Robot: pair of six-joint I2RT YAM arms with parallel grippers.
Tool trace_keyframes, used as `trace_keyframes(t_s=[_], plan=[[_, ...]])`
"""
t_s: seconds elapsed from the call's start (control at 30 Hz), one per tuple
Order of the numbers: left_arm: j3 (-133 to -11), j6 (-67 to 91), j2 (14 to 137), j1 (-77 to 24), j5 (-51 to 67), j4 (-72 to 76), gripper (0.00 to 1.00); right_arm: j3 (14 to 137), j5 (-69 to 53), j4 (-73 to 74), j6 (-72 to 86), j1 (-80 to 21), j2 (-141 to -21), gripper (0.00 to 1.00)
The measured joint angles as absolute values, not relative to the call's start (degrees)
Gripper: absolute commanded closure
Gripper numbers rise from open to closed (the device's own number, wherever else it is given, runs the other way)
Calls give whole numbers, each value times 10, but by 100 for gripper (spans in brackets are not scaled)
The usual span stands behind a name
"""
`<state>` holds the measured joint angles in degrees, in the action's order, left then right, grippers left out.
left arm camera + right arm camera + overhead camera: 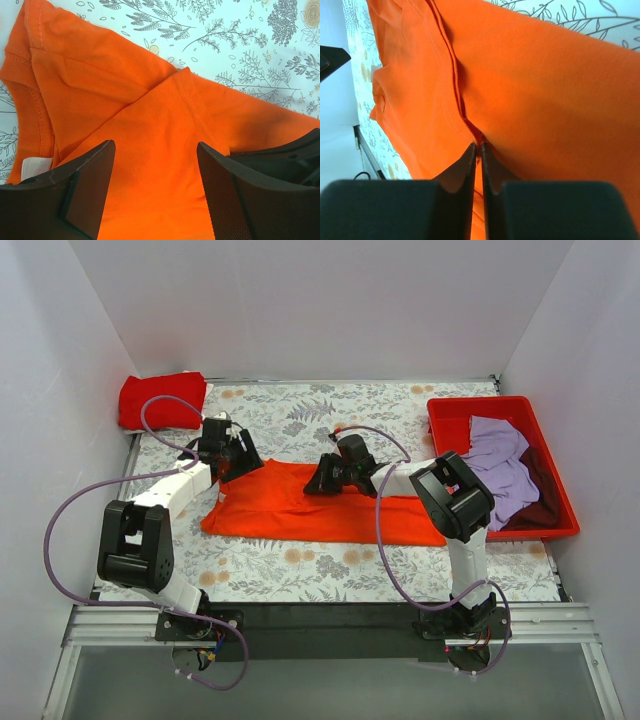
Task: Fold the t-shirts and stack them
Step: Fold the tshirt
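A white-walled booth encloses a table covered with a floral-print cloth (300,575), and the orange tee (300,508) lies across its middle as a long strip running left to right, its sides apparently folded in once lengthwise. The left wrist view shows its ribbed collar, a white neck label and a sleeve hem lying flat over the body. The right gripper (479,148) is in from the strip's far edge, near its centre. Its fingers are pressed together and appear to nip a crease where two layers of orange cloth meet. The left gripper (155,150) is poised over the collar end with its jaws spread wide and nothing between them. Farther out, a red tee (160,400) sits as a folded bundle in the far left corner of the table, well apart from the orange one, and looks like the start of the stack. On the right, a red plastic bin (560,528) holds the lavender tee (500,462), crumpled, on top of the dark maroon tee (540,502); neither is folded. By this reading the task is somewhat under halfway. One shirt is done and a second is partly folded, needing its crosswise folds and a move onto the red bundle. The two in the bin are yet to be handled.
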<state>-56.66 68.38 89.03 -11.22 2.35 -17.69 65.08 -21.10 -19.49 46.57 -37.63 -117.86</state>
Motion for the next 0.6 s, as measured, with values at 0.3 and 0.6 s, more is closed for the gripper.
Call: trace_keyframes(t_s=[0.3,0.6], plan=[[-567,684,890,-115,23,-177,35,651,-201,-194,444,-376,-1164,99],[-567,683,890,-115,19,-177,35,662,-199,-172,420,-376,-1156,99]])
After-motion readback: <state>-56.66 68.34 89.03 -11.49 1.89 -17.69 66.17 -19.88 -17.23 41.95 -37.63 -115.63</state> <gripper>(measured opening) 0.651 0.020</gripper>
